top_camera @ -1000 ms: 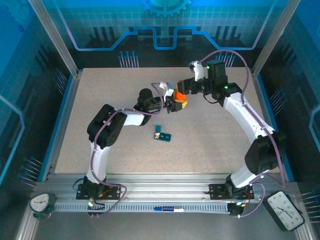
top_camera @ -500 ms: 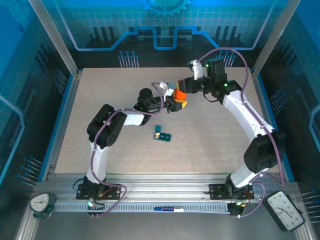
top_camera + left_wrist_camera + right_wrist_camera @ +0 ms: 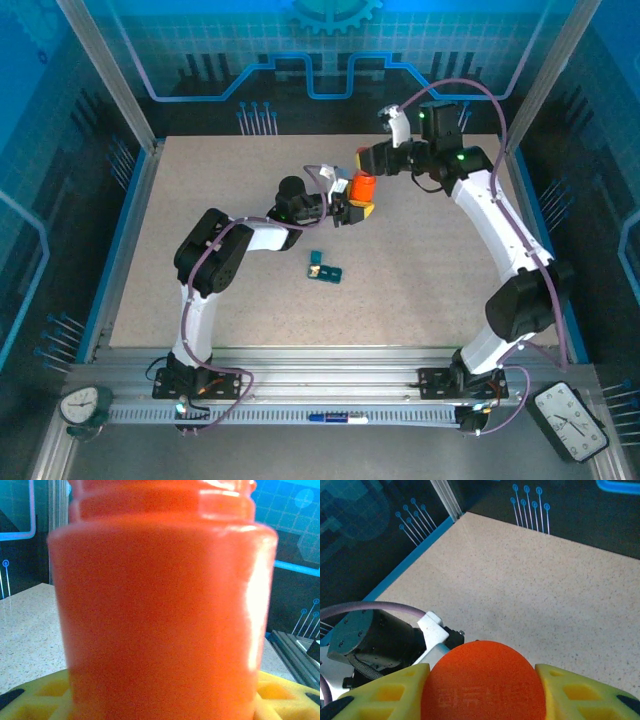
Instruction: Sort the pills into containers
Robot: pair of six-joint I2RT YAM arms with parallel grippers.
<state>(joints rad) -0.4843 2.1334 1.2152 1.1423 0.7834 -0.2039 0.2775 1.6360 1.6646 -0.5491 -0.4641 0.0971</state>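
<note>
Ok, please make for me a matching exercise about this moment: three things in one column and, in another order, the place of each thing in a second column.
Things
1. orange bottle
2. orange cap
3. teal pill box

Places
A. lying on the table, touched by no claw
B. held in the left claw
C. held in the right claw

Pairs: 1-B, 2-C, 3-A
</note>
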